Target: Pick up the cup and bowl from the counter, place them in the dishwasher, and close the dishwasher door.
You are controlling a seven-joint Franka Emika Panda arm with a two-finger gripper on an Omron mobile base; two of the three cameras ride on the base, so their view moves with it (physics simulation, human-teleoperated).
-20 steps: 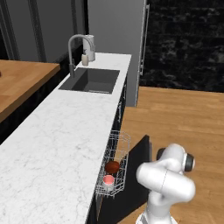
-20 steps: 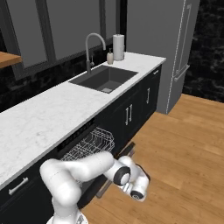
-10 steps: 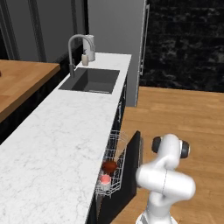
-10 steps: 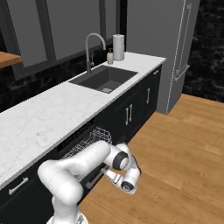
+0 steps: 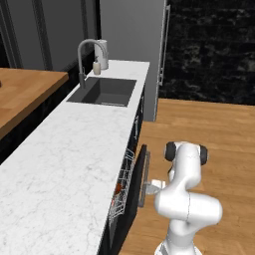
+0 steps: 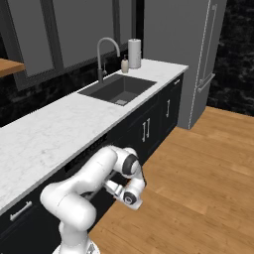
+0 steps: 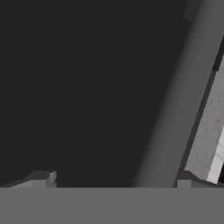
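Now on last step: claw (image 7: 113,181), jaws apart & empty, pressed at dishwasher door (image 5: 141,174), nearly upright. Next: push flush w/ cabinets.

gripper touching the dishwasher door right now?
Yes. In the left base view the gripper sits right at the nearly shut door, with no plain gap.

Black dishwasher door (image 5: 141,174), white-veined counter (image 5: 64,149)
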